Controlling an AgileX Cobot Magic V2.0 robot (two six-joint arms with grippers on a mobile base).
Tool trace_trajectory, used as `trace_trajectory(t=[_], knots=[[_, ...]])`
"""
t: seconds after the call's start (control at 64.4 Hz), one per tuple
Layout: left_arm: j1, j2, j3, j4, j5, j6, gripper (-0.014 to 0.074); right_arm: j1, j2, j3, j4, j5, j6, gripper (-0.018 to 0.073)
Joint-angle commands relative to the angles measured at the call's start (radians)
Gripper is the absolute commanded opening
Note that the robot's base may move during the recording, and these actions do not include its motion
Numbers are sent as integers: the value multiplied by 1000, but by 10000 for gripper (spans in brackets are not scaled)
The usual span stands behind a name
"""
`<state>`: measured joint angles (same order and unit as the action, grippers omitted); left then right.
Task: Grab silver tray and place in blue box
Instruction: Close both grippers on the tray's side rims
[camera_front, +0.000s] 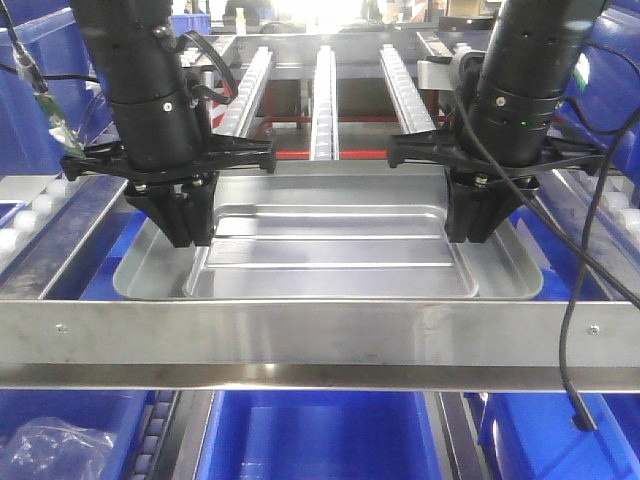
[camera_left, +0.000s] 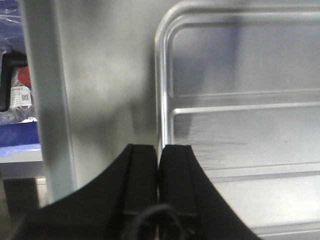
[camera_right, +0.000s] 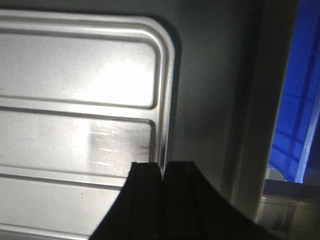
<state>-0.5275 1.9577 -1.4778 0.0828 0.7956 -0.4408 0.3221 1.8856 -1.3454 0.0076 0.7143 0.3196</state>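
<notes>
Left end effector (camera_left: 159, 167): the two black fingers are drawn almost together, leaving only a hairline gap. The bright raised ridge along the left side of the silver tray (camera_front: 330, 255) runs straight into that gap, so it reads as pinched on the ridge. Right end effector (camera_right: 162, 175): same posture, with the fingers pressed close on the matching ridge at the tray's right side, just below the rounded corner of the centre panel. In the front view both point straight down, one at each short end of the tray, well apart. Tray: shiny metal, shallow and rectangular with rounded corners. It has a flat outer border and a stepped centre panel crossed by long parallel ridges. The wrist views show glare patches and fine scuff marks on it. It lies level inside the steel frame opening, just behind the front steel rail (camera_front: 320, 335) and in front of the roller tracks (camera_front: 325, 90). Blue shows past both its short ends. Cannot tell whether it is resting or lifted. The blue box (camera_front: 320, 435) sits lower, beneath the rail.
</notes>
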Motion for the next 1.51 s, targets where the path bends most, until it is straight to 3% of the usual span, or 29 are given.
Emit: trace_trajectory(t=[0.0,0.388,0.466,0.559,0.652,0.761,0.901,0.979,1.491], knots=[[0,-53,-29,6,-23,-4,-6,-5,-55,-32,3,-24,-10,61],[0,-35,-31,6,-16,-4,10,-5,-55,-32,3,-24,-10,61],[0,-35,-32,6,-14,-4,113,-5,-55,-32,3,-25,-10,61],[0,-35,-32,6,-14,-4,308,-5,-55,-32,3,-26,-10,61],[0,-35,-32,6,-14,-4,393,-5,-55,-32,3,-28,-10,61],[0,-35,-32,6,-17,-4,389,-5,-55,-32,3,-34,-10,115],[0,-35,-32,6,-17,-4,389,-5,-55,-32,3,-36,-3,374],[0,-35,-32,4,-22,-4,389,-5,-55,-32,3,-36,-1,463],[0,-25,-32,-22,-49,-4,389,-5,-18,-32,8,-39,-1,466]])
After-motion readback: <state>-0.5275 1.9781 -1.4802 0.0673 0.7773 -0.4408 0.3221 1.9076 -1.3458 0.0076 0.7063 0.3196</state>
